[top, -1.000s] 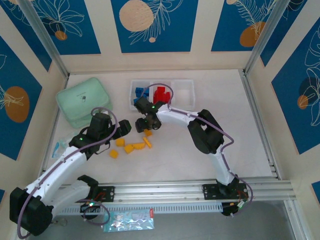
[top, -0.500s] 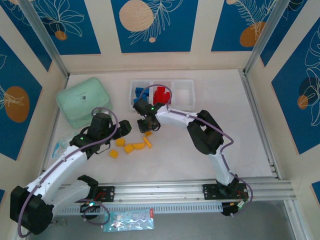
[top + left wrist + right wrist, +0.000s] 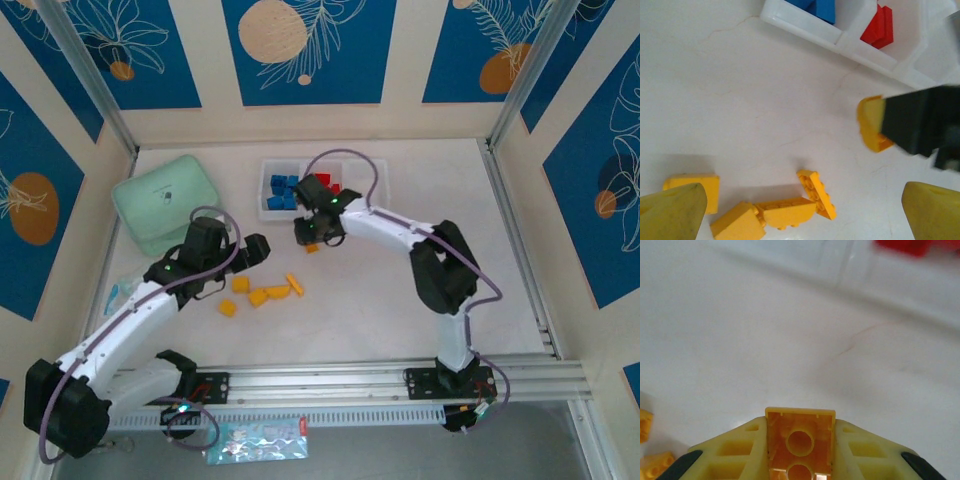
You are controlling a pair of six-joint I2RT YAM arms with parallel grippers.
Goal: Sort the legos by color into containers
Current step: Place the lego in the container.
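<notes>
My right gripper [image 3: 312,240] is shut on a yellow-orange lego [image 3: 800,437], which it holds above the table just in front of the containers [image 3: 352,209]. That held lego [image 3: 869,123] also hangs to the right in the left wrist view. Blue legos [image 3: 283,190] fill the left compartment and red legos [image 3: 326,182] the middle one. The right compartment [image 3: 369,180] looks bare. Several yellow legos [image 3: 262,294] lie loose on the table, among them a flat plate [image 3: 817,194]. My left gripper [image 3: 256,252] hovers open over this pile with nothing between its fingers [image 3: 671,212].
A mint-green lidded box [image 3: 168,203] stands at the back left. A small clear packet [image 3: 120,293] lies by the left wall. Bare table stretches to the right of the containers and in front of the pile.
My right gripper closed on a yellow-orange lego from the pile and carried it up and right toward the containers. My left arm shifted slightly and stayed open.
</notes>
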